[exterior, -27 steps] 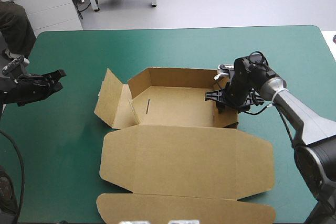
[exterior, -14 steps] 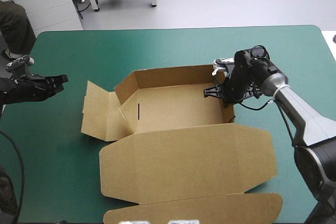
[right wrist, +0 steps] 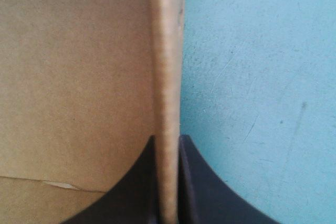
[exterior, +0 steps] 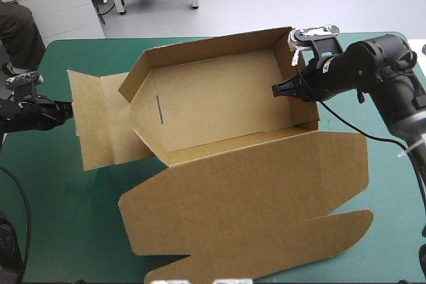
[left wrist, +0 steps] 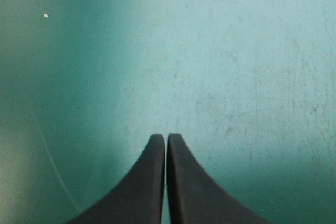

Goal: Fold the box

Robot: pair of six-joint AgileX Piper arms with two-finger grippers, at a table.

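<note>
Now we are clamping our right jaws on a raised wall of the box [exterior: 219, 101]. Our left jaws are sitting shut, empty.

- I read the box [exterior: 226, 118] as plain brown board: matt, uncoated, with a papery face and no gloss.
- Its cut edge [right wrist: 168, 51] in the right wrist view looks raw and slightly fuzzy. There's a pale torn fleck along a crease on the inside face.
- Table cover [left wrist: 236, 66]: teal-green and matt, mostly smooth, with fine scuffs, hairline scratches and a few specks.
- Left gripper [left wrist: 166, 136] fingers [left wrist: 149, 182]: black, smooth, dull finish. Could be plastic or rubber, I can't tell which.
- Right gripper [right wrist: 168, 139]: same black matt finish.
</note>
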